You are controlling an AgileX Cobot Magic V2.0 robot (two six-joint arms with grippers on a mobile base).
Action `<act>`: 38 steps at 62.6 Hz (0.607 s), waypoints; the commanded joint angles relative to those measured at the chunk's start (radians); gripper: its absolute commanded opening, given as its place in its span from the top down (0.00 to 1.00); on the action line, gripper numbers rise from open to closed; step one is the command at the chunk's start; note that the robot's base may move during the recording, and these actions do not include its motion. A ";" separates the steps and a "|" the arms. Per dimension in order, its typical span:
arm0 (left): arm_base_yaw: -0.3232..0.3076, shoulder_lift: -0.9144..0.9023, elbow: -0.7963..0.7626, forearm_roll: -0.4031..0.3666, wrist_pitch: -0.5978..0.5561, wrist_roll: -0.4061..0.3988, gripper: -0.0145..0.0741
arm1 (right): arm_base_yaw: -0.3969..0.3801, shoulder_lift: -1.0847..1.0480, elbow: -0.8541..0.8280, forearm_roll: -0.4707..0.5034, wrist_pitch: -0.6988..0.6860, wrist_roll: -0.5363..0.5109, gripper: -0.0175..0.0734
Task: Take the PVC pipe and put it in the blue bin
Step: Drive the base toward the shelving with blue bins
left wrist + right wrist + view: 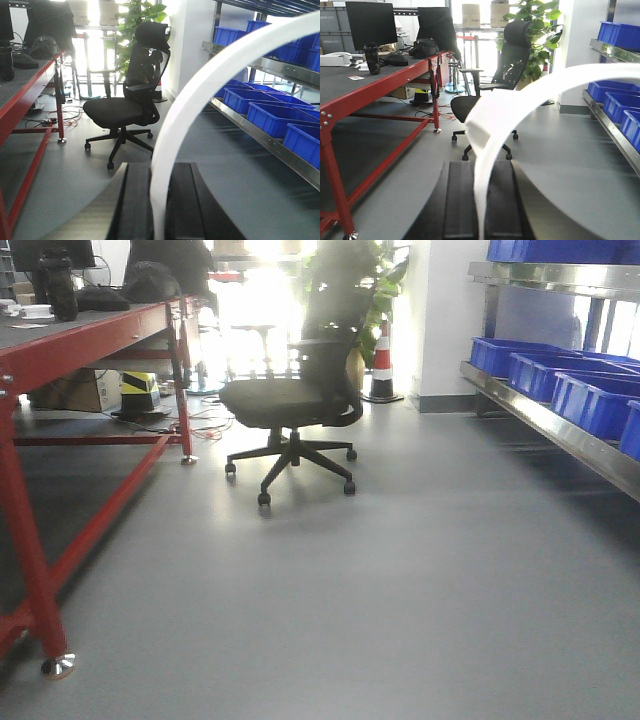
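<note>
In the left wrist view a white curved strip (200, 95) rises in front of the dark fingers (137, 200) of my left gripper (159, 167) and arcs up to the right; the jaws are shut behind it. The right wrist view shows a similar white curved piece (495, 115) with a blunt end at its left, passing in front of the shut jaws of my right gripper (481, 165). I cannot tell whether either white piece is the PVC pipe. Blue bins (600, 400) (272, 117) (612, 102) line a metal shelf on the right. Neither arm appears in the front view.
A black office chair (290, 400) stands on the grey floor ahead. A red-framed table (90, 335) with a monitor and bags runs along the left. An orange-and-white cone (382, 365) and a plant sit by the far wall. The steel shelf (560, 425) edges the right side.
</note>
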 commanded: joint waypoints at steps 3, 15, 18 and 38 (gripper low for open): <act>-0.001 -0.007 -0.002 -0.002 -0.021 -0.002 0.96 | 0.003 -0.002 0.000 -0.010 -0.030 -0.003 0.99; -0.001 -0.007 -0.002 -0.002 -0.021 -0.002 0.96 | 0.003 -0.002 0.000 -0.010 -0.030 -0.003 0.99; -0.001 -0.007 -0.002 -0.002 -0.021 -0.002 0.96 | 0.003 -0.002 0.000 -0.010 -0.030 -0.003 0.99; -0.001 0.004 -0.002 -0.002 -0.037 -0.002 0.96 | 0.003 0.002 0.000 -0.010 -0.031 -0.003 0.99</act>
